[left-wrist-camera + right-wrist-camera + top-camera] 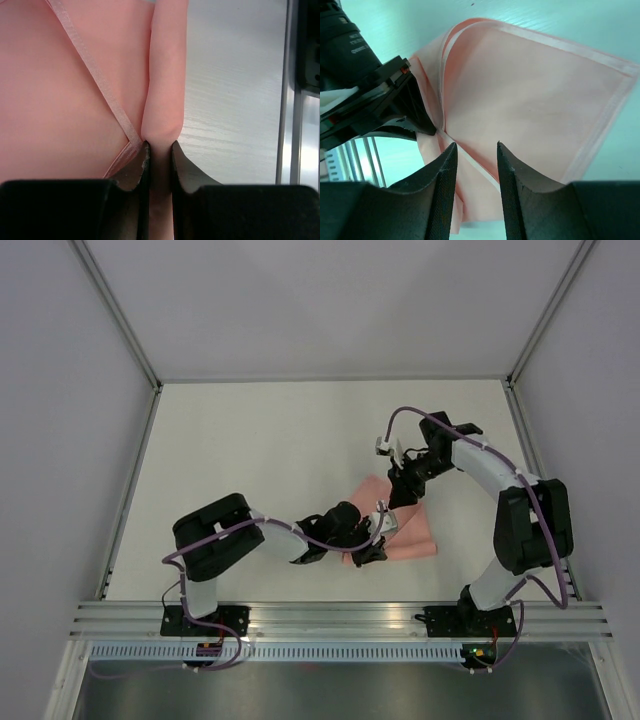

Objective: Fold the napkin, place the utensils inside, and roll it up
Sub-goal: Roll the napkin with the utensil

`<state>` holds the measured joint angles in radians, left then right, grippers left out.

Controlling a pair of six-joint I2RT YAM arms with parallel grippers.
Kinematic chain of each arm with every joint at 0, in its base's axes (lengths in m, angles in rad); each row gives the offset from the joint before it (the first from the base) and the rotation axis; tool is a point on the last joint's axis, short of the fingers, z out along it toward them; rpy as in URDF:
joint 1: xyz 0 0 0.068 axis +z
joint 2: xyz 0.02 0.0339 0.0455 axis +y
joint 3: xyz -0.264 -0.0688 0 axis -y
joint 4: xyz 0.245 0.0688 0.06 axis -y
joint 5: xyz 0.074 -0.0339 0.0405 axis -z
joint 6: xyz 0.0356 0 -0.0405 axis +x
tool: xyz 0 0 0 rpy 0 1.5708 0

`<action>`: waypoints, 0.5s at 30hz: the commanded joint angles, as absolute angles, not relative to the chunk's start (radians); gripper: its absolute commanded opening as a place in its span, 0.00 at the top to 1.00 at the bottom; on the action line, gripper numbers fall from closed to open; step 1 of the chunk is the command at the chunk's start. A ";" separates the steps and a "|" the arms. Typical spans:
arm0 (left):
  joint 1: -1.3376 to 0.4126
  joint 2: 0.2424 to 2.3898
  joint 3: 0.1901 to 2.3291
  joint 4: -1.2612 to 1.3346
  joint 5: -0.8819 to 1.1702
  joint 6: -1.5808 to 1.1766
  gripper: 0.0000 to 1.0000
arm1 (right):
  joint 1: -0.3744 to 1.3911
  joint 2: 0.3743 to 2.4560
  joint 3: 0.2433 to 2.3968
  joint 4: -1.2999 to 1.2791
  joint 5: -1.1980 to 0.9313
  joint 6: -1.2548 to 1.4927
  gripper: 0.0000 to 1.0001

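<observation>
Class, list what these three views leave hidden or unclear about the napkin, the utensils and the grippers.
Utensils: seen in no view; whether they lie under the napkin cannot be told.
Napkin's middle, top view: covered by the left gripper and right gripper.
Napkin's outline, left wrist view: cut off by the top and left edges.

Between the jaws of the left gripper [159,147] no room is left: a raised fold of the napkin [65,100] fills the narrow gap. Right of those jaws in the wrist view, bare table [230,90] runs free up to the metal rail [288,100]. Left of them lies flat cloth. The right gripper [474,146] holds its jaws apart, the gap between them clear. Just beyond its left-hand jaw the left gripper's black body blocks the way. Beyond the other jaw only flat cloth lies.
</observation>
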<state>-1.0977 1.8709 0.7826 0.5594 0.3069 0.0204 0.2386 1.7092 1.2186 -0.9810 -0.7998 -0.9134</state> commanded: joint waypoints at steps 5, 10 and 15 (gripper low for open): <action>-1.003 2.016 0.791 0.314 0.531 -0.115 0.98 | 0.158 1.459 1.105 -0.825 -0.828 -0.824 0.56; -0.948 2.060 0.830 0.259 0.589 -0.155 0.98 | 0.146 1.324 0.997 -0.756 -0.802 -0.833 0.56; -0.901 2.121 0.890 0.180 0.658 -0.182 0.98 | 0.147 1.292 0.927 -0.804 -0.801 -0.935 0.55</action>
<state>-0.9329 1.9984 0.9211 0.4839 0.6918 -0.1593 0.1467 1.3113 0.9565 -0.8032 -0.7937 -0.8562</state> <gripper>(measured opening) 0.201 0.449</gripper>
